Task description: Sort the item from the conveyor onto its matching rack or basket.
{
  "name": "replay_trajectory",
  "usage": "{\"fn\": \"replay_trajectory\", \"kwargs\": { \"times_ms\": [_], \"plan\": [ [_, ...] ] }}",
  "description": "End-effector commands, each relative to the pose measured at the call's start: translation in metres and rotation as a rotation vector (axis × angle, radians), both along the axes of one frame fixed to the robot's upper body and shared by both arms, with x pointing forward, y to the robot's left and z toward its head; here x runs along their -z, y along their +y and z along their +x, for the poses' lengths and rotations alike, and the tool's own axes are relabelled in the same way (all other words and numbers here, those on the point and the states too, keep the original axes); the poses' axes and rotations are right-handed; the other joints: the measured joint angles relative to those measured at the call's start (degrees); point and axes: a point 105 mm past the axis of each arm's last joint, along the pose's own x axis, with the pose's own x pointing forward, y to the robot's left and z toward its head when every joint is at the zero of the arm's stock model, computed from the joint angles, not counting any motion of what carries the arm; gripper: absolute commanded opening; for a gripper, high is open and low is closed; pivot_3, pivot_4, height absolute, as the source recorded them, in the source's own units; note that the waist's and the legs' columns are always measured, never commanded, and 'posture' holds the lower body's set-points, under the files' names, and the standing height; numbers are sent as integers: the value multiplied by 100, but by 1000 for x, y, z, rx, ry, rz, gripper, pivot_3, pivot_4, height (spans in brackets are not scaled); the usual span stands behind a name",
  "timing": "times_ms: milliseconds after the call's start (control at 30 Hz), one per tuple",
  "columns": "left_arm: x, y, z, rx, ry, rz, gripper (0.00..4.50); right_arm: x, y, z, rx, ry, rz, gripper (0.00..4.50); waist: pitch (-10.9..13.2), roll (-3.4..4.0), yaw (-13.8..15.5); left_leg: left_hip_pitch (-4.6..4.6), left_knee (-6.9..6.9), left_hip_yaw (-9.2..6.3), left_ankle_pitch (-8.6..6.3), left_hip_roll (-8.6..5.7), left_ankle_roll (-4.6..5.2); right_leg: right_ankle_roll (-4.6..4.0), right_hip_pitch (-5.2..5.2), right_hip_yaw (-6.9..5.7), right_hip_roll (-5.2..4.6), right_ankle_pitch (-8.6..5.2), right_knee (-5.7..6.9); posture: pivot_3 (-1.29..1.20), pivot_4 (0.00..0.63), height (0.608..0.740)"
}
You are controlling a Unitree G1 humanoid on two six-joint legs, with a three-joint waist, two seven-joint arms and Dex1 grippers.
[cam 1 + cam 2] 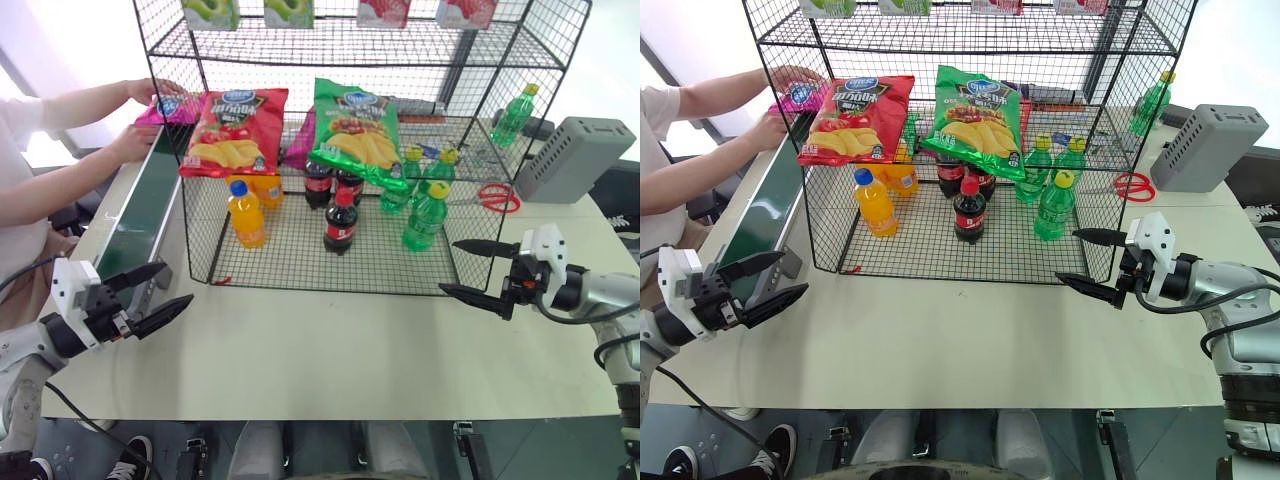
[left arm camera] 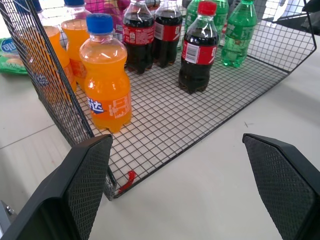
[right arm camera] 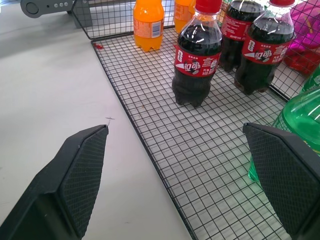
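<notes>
left end effector (image 1: 150, 292): fingers apart, empty, hovering over the near-left bench (image 1: 330, 350) edge, just beside the near end of the conveyor (image 1: 140, 215).
right end effector (image 1: 478, 268): fingers apart, empty, near-right, by the rack's (image 1: 340, 150) front right corner.
pink crisp bag (image 1: 165, 108): at the far left end of the conveyor, under a person's hands (image 1: 140, 115); only partly visible, well apart from both end effectors.
risk, timing: reaching while the hands are on the bag could bump the person or drag the bag off the belt.
risk, grasp: bag looks glossy and puffy; a pinch at a corner may slip, a hard pinch could crush the crisps.
risk, clutter: red crisp bag (image 1: 233, 130) and green crisp bag (image 1: 355, 128) overhang the middle shelf; placing the pink one next to them may knock them onto the orange bottle (image 1: 246, 213) and cola bottles (image 1: 340, 222) below.
risk, rack: arm entering the shelf could snag the wire mesh.
risk, mix-up: a darker pink pack (image 1: 299, 140) sits behind on the shelf; wrong target possible.
</notes>
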Motion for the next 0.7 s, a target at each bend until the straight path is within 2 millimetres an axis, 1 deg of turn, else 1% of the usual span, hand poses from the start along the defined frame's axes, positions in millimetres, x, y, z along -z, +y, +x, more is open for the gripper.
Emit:
{"fn": "replay_trajectory", "kwargs": {
  "times_ms": [33, 233, 433, 600, 700],
  "plan": [
    [-10, 0, -2, 6, -45, -6, 4438, -11, 1, 0, -11, -50, 1, 4500, 0, 0, 0, 0, 1, 0, 0, 1, 0, 0, 0, 0, 2, 0, 0, 0, 150, 740],
    [-10, 1, -2, -1, -46, -6, 4438, -12, 2, 0, -15, -48, 2, 4500, 0, 0, 1, 1, 6, 0, 0, 7, 0, 4, 1, 0, 26, 2, 4, 0, 150, 740],
    [-11, 2, -2, -13, -53, -8, 4438, -14, 7, -1, -32, -54, 8, 4500, 0, 0, 0, 3, 9, 0, 0, 12, 0, 5, 1, 1, 33, 3, 8, 0, 150, 740],
    [-13, 10, -5, -72, -69, -29, 4438, -17, 23, -5, -79, -61, 33, 4500, 0, -1, -6, 4, 10, -1, 0, 15, 0, 6, 1, 1, 35, 3, 12, 0, 150, 740],
    [-12, 14, -8, -107, -76, -30, 4438, -19, 29, -4, -92, -67, 43, 4500, -1, -1, -2, 5, 11, -1, 0, 19, 0, 7, 1, 1, 37, 4, 13, 0, 150, 740]
  ]
}}
